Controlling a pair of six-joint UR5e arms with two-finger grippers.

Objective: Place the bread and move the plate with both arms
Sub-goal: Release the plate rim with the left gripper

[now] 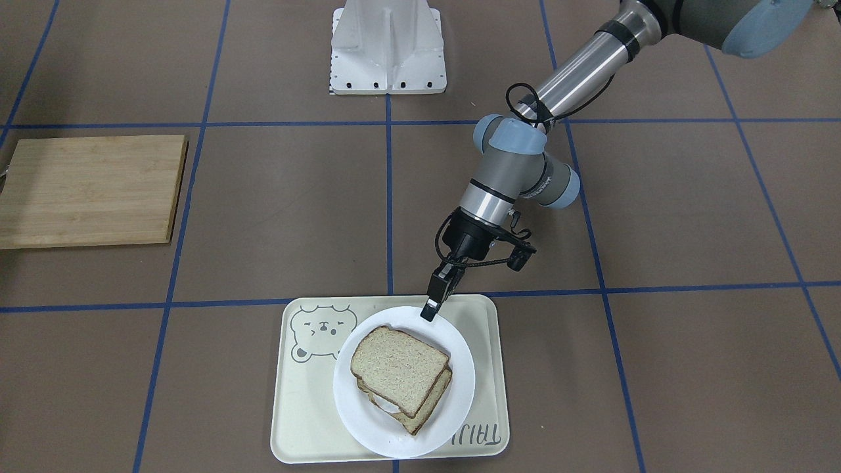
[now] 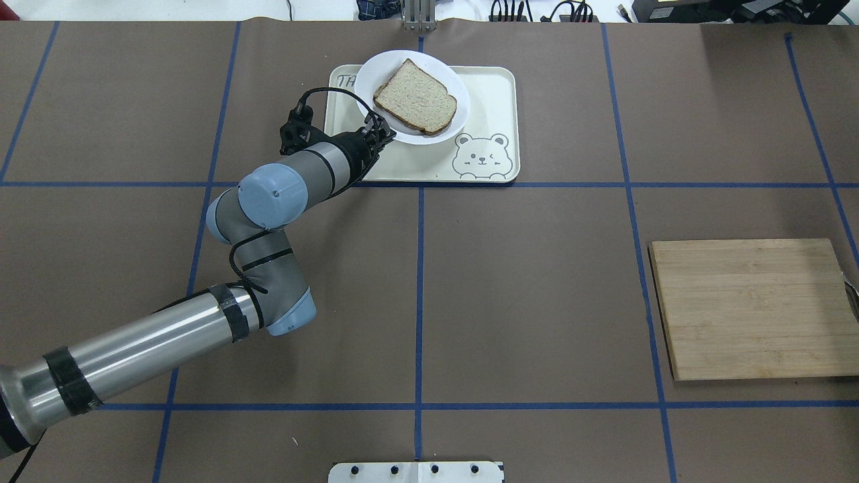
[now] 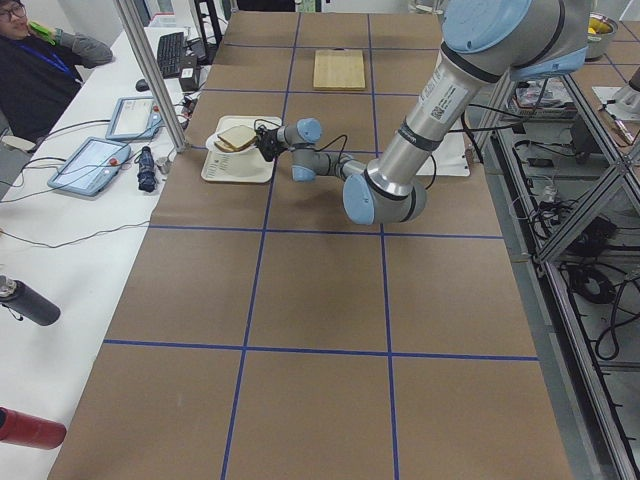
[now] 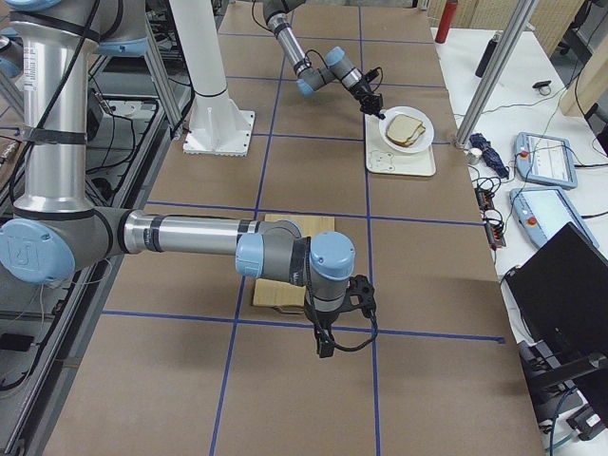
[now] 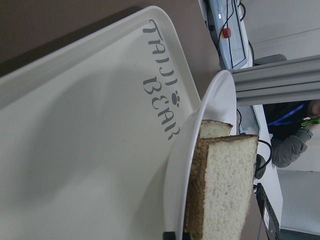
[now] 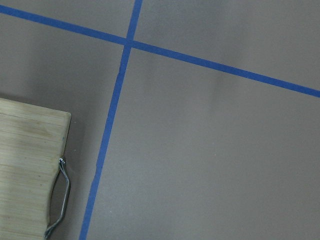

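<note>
The white plate [image 1: 453, 358] is held up over the cream bear tray [image 1: 309, 407], its far side reaching over the tray's edge. The plain bread slice [image 1: 399, 368] lies on top of a second slice with egg [image 1: 424, 410] on the plate. The bread also shows in the overhead view [image 2: 416, 99]. My left gripper [image 1: 430, 310] is shut on the plate's rim on the robot's side; it also shows in the overhead view [image 2: 382, 134]. In the left wrist view the plate's rim [image 5: 200, 130] runs in between the jaws. My right gripper [image 4: 326, 344] hangs over the table by the board; I cannot tell whether it is open or shut.
A wooden cutting board [image 2: 751, 308] with a metal handle [image 6: 62, 200] lies on the robot's right side. The white fixed stand [image 1: 387, 46] is at the robot's edge. Blue tape lines cross the brown table cover.
</note>
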